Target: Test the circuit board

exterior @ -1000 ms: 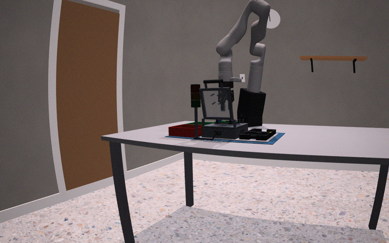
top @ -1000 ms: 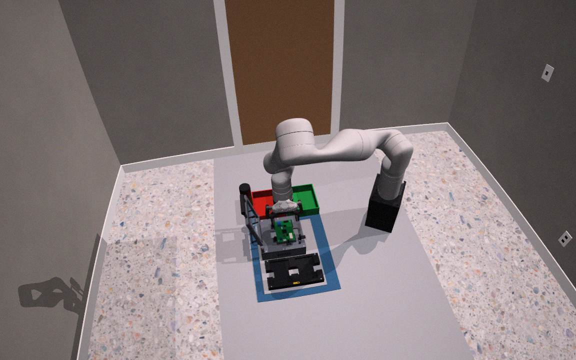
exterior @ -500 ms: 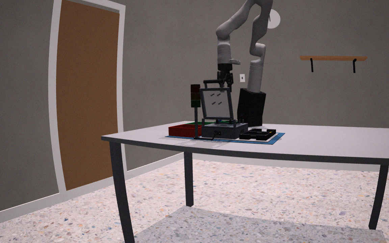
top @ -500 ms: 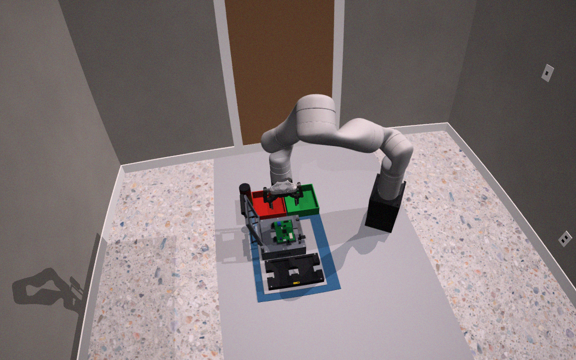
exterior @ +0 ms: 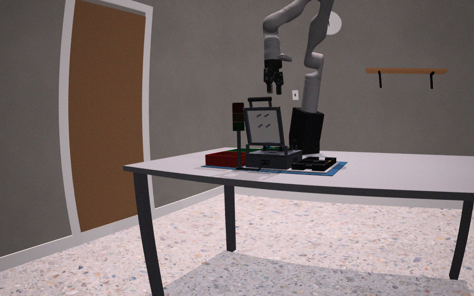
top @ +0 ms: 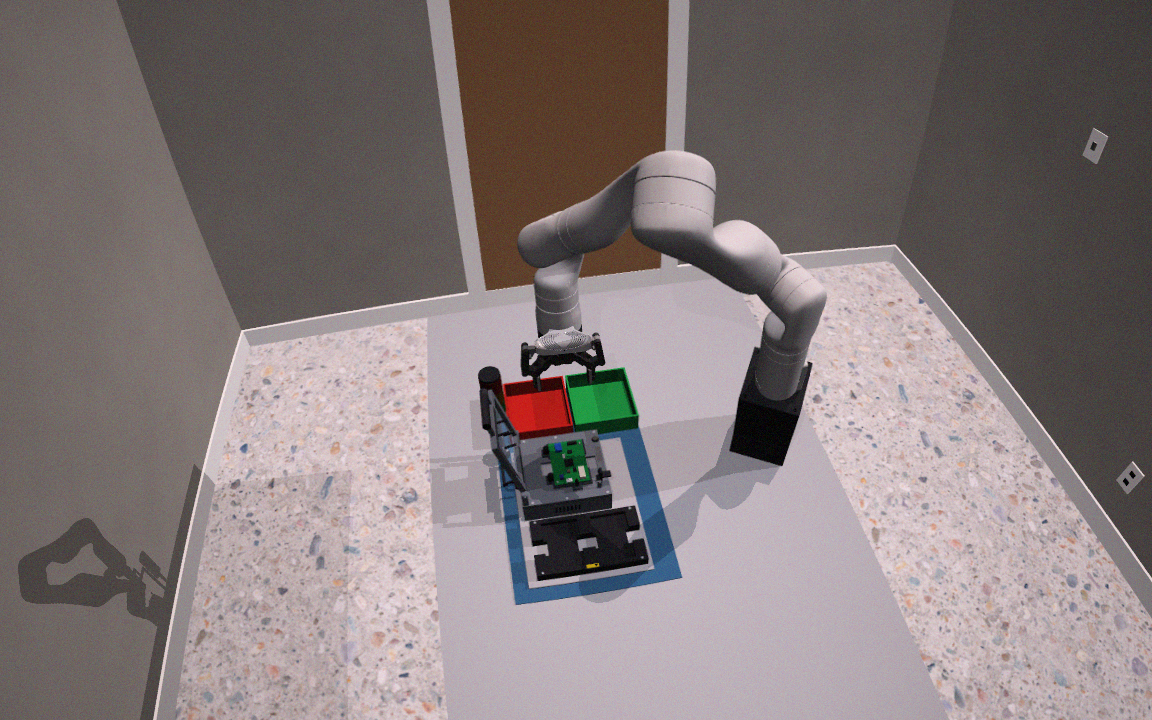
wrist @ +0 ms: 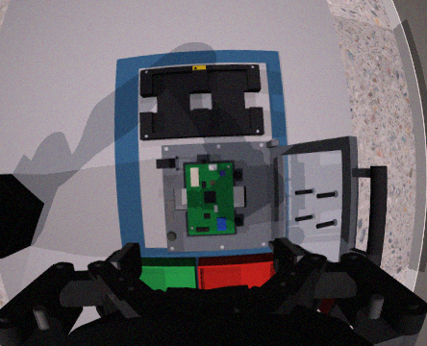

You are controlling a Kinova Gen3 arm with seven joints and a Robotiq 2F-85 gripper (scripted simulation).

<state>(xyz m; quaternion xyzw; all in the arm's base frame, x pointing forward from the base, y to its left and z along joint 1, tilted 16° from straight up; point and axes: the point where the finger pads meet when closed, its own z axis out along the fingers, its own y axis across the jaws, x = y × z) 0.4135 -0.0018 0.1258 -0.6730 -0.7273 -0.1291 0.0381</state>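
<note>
The green board (top: 573,454) (wrist: 222,204) lies component side up in the tester (exterior: 282,160) (wrist: 244,150). Its white connector (wrist: 194,177) is at the end near the lone black post (wrist: 203,158); two other posts stand along one long side. The pins are too small to judge. The lid (exterior: 262,108) (wrist: 349,197) stands open. The hook (wrist: 165,163) is on the side opposite the hinge. The signal light (exterior: 238,116) is dark. My gripper (top: 564,383) (exterior: 274,92) (wrist: 207,257) is open and empty, high above the table and clear of the tester.
The black tray (top: 553,537) (wrist: 175,120) is empty, beside the tester on the blue-bordered mat (top: 661,546). The red bin (top: 544,416) (wrist: 235,275) and green bin (top: 602,407) (wrist: 170,276) are empty where seen, on the tester's other side. The lid's handle (exterior: 259,99) stands up high.
</note>
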